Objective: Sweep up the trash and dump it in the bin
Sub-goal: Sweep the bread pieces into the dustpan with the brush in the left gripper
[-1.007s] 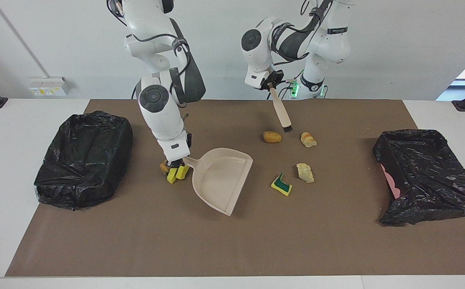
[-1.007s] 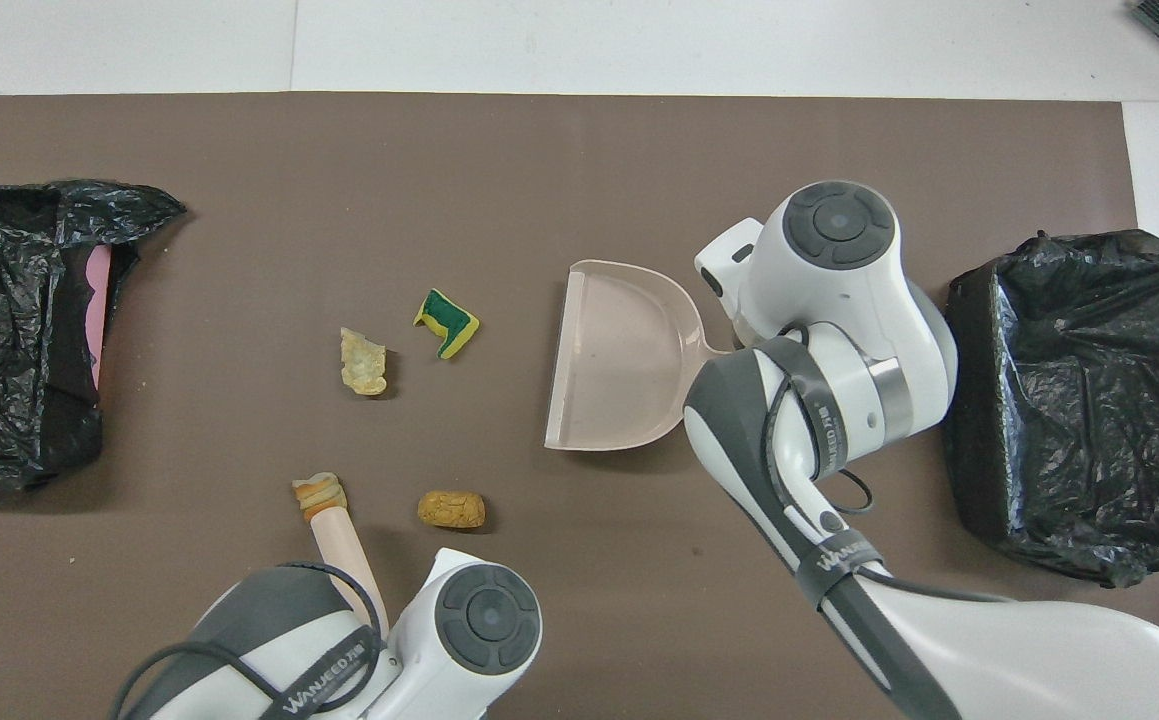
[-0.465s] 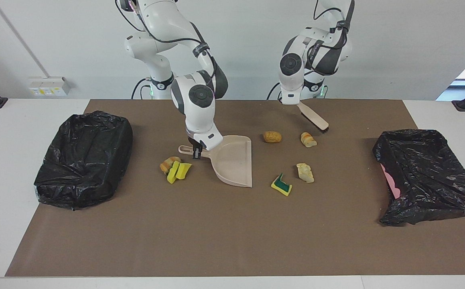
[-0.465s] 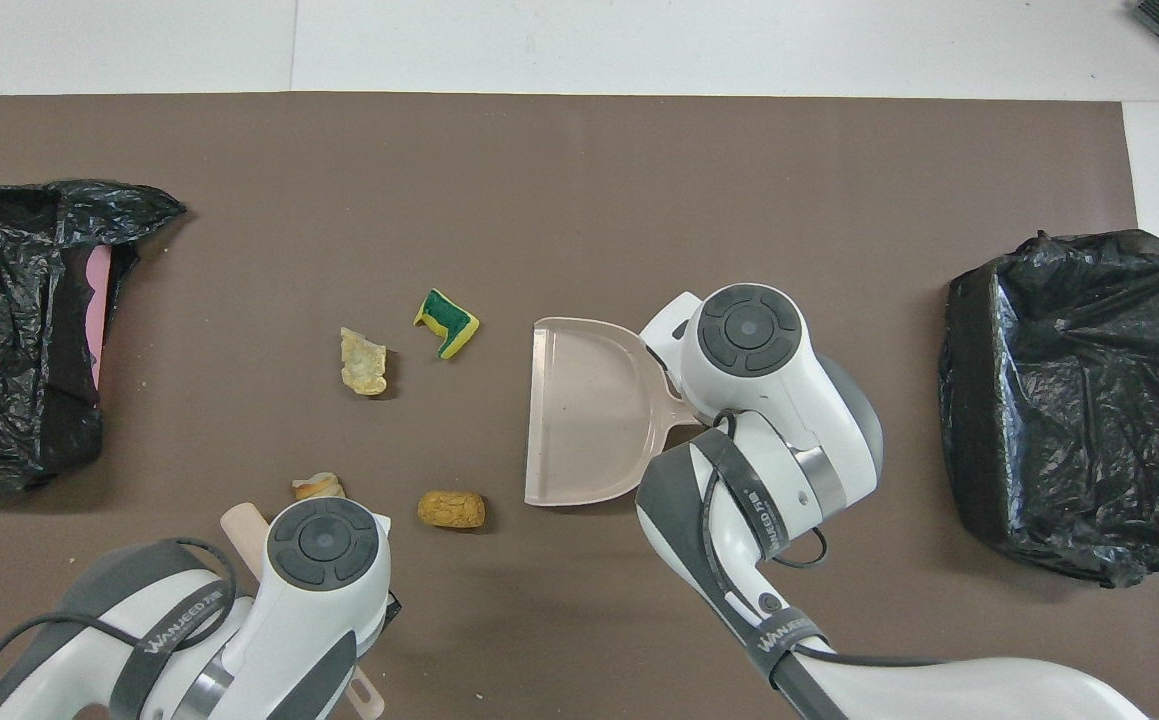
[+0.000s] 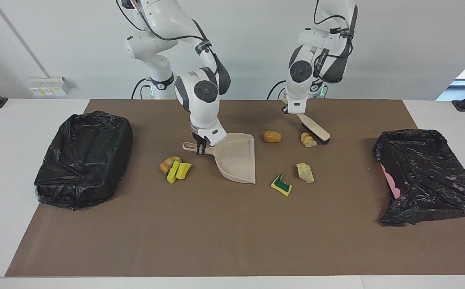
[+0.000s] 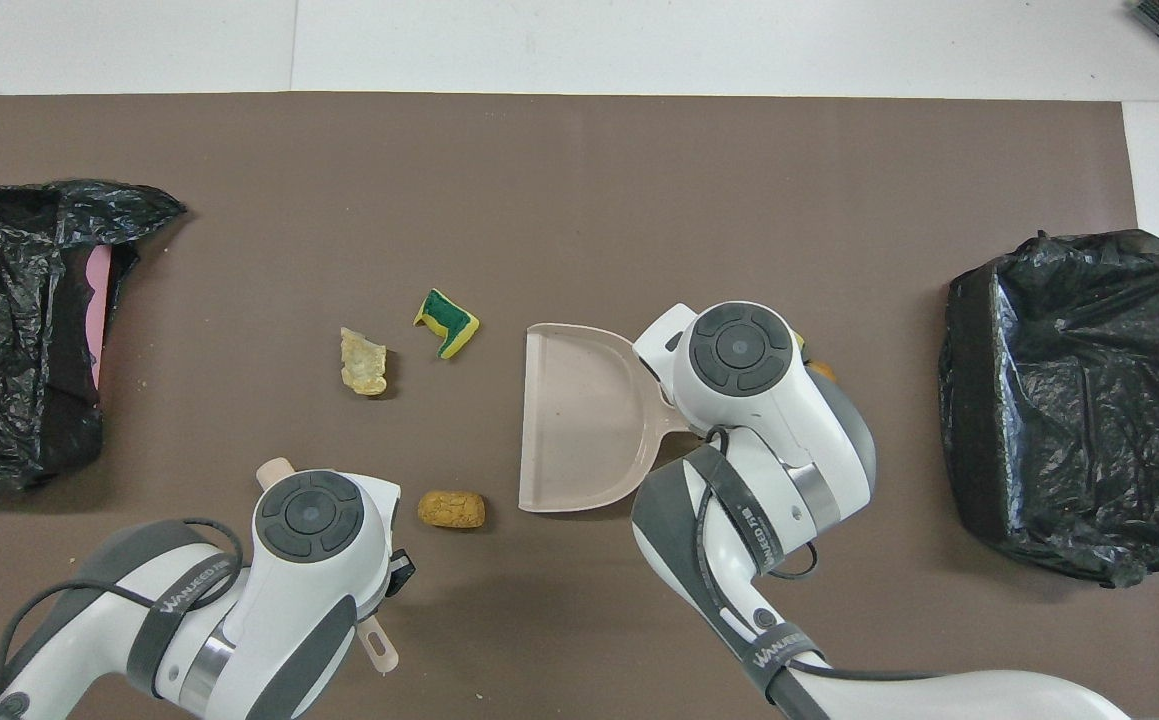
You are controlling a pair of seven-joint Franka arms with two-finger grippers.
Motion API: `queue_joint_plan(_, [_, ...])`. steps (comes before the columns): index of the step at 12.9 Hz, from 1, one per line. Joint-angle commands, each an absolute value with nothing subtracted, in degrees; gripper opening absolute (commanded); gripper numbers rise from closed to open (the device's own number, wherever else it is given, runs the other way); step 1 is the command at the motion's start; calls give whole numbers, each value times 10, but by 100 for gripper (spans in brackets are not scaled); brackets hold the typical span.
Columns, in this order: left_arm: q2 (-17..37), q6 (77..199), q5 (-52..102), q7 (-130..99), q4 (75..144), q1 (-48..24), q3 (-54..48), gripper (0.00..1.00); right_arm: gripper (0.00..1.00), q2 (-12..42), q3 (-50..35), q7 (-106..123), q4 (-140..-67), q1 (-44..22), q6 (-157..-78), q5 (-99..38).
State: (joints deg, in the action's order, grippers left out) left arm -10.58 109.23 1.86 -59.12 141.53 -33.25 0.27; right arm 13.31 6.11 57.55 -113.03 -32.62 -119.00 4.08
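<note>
Trash lies in two groups on the brown mat (image 5: 232,241), and both tools are in hand. The right gripper (image 5: 201,149) is clamped on the handle of the dustpan (image 5: 236,158), whose open lip faces the left arm's end of the table. A cluster of yellow sponge wedges (image 5: 179,170) with an orange lump sits just beside that handle, on the handle side of the pan, where no sweep into the mouth can reach it; it could be left out or knocked about if the pan swings. The left gripper (image 5: 293,113) holds the brush (image 5: 315,129) closed tight, bristles down right next to the cream lump (image 5: 307,139). The tan lump (image 5: 272,137) lies between the brush and the pan; the pale scrap (image 5: 305,172) and the yellow-and-green sponge piece (image 5: 281,185) lie farther from the robots. A stroke aimed at the cream lump alone may roll the light pieces past the lip or scatter them sideways. Two bins lined with black bags stand at the table's ends, one by the right arm (image 5: 83,158), one by the left (image 5: 429,176); a tilted carry could spill the load short of either.
</note>
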Motion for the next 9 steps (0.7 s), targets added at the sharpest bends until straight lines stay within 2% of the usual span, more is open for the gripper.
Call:
queue_joint_plan(1, [-94, 1142, 56, -487, 1406, -332, -1, 0, 0, 120, 60, 564, -1154, -324, -1205, 54])
queue_joint_plan(6, [-92, 1157, 84, -447, 1404, -366, -5, 0, 0, 120, 59, 563, -1154, -323, -1205, 54])
queue_joint_plan(9, [-97, 1157, 127, -512, 1405, -394, -5, 0, 0, 120, 59, 560, -1154, -323, -1205, 54])
